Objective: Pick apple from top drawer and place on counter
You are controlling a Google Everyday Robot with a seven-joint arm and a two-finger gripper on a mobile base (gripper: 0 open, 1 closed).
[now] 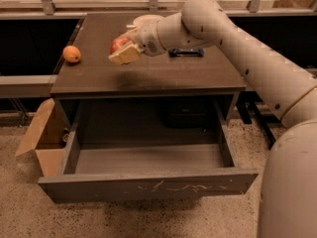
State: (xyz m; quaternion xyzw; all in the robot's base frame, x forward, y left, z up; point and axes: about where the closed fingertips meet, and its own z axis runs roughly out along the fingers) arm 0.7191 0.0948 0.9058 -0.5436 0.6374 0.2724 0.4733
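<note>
The red apple (119, 44) is held in my gripper (122, 50), whose pale fingers (125, 56) are shut around it. It hangs a little above the dark brown counter (148, 71), over the middle left part. The arm reaches in from the right. The top drawer (148, 182) stands pulled out below the counter, a black object at the back right of its grey floor (148, 157) and its front panel scratched.
A small orange fruit (72, 54) lies at the counter's left edge. A white plate (145, 20) sits at the back, a dark blue object (185, 52) to the right of the gripper. An open cardboard box (42, 138) stands on the floor left of the drawer.
</note>
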